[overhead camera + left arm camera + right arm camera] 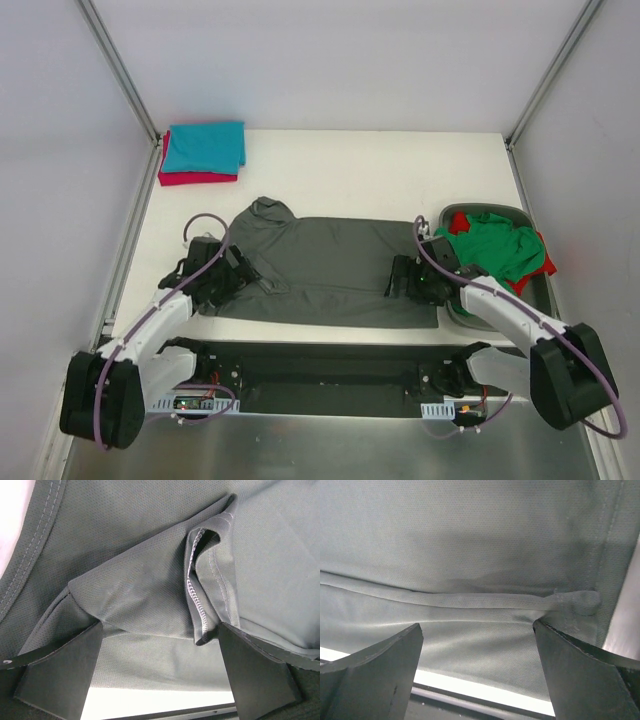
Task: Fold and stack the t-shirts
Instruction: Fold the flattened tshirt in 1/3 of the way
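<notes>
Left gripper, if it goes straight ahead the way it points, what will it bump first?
Probably the dark grey t-shirt: the left gripper is open, and a bunched fold of that shirt sits right ahead between its jaws. How close is hard to tell.

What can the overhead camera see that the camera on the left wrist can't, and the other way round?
Only the overhead view shows the whole scene: a folded teal shirt on a crimson-pink shirt at the far left, a green shirt and red shirt heaped in a dark tub, and the right gripper. Only the wrist view shows the stitched hem bunched in a fold. Both show the dark grey shirt and the open left gripper at its edge.
</notes>
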`<state>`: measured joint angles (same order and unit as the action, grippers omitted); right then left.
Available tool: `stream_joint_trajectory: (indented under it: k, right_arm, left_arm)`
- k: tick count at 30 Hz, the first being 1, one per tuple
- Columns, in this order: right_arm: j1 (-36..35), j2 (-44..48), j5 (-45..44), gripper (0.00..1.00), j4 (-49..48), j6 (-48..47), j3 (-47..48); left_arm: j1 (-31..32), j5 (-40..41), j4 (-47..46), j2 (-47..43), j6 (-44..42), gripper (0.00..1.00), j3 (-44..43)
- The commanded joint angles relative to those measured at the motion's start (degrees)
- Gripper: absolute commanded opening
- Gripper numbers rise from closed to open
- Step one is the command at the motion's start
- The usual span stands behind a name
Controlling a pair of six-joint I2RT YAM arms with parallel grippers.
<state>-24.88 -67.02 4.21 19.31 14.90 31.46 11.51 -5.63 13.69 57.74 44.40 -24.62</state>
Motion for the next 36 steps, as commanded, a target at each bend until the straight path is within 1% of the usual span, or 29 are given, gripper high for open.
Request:
stream_joint_trajectory:
  k: [1, 6, 10, 12, 15, 21, 23, 29, 33, 36]
  right_arm:
    - [-0.7, 5.8, 0.5, 0.96, 5.2, -0.7, -2.0]
    - [-0.7, 11.4, -2.0, 0.96, 8.7, -3.3, 0.9]
    - [-0.9, 15.5, -0.6, 0.96, 7.9, -4.3, 0.8]
    - [-0.9, 16.7, 1.3, 0.96, 6.9, -5.0, 0.0]
    - [-0.9, 16.8, 3.9, 0.96, 5.0, -5.7, -1.6]
    - [-0.9, 14.6, 6.0, 0.96, 3.9, -7.1, -1.8]
    - [-0.9, 14.3, 6.0, 0.96, 4.1, -7.5, -1.6]
    - [-0.8, 14.2, 5.6, 0.96, 3.9, -8.4, -1.8]
    - [-0.9, 13.9, 5.0, 0.96, 4.1, -8.7, -2.0]
    - [-0.8, 14.2, 2.7, 0.96, 4.6, -8.3, -2.2]
  left_arm:
    - [-0.7, -0.7, 8.9, -6.1, 2.2, 0.99, 2.5]
    - [-0.6, -3.1, 10.2, -13.2, 1.7, 0.99, 0.5]
    - [0.4, -9.4, 10.3, -13.4, 0.8, 0.99, -3.3]
    - [2.4, -9.4, 10.2, -12.7, 1.4, 0.99, -4.2]
    - [6.2, -7.6, 9.6, -9.9, 2.4, 0.99, -5.7]
    - [11.3, -6.5, 7.8, 0.9, 3.2, 0.99, -9.2]
    - [12.0, -6.2, 7.7, 3.6, 3.6, 0.99, -10.0]
    - [12.9, -3.4, 6.1, 6.8, 4.2, 0.99, -10.9]
    - [13.3, -4.5, 3.9, 10.5, 4.8, 0.99, -11.9]
    - [14.4, -4.7, 2.8, 13.4, 4.6, 0.99, -13.8]
